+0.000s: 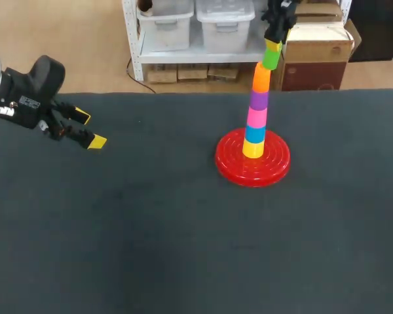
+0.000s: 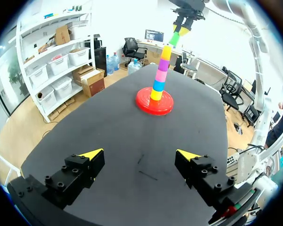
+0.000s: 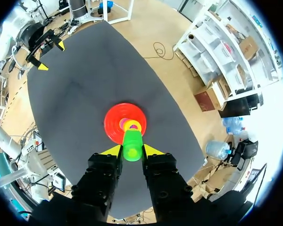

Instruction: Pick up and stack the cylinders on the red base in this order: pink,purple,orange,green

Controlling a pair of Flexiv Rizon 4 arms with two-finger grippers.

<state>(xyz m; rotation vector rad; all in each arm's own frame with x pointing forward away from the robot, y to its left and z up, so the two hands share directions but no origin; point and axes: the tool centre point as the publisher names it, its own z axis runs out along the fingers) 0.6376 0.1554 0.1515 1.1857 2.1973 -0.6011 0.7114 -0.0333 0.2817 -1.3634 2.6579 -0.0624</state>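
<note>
Gripping the green cylinder from two sides, the right gripper holds it at the very top of the tower, directly over the orange cylinder; whether the two touch cannot be told. Below the orange come the purple cylinder, the pink cylinder, then a blue piece and a yellow piece, all standing on the red base, right of the middle of the table. The left gripper hovers well apart near the left edge, fingers spread wide, holding nothing.
</note>
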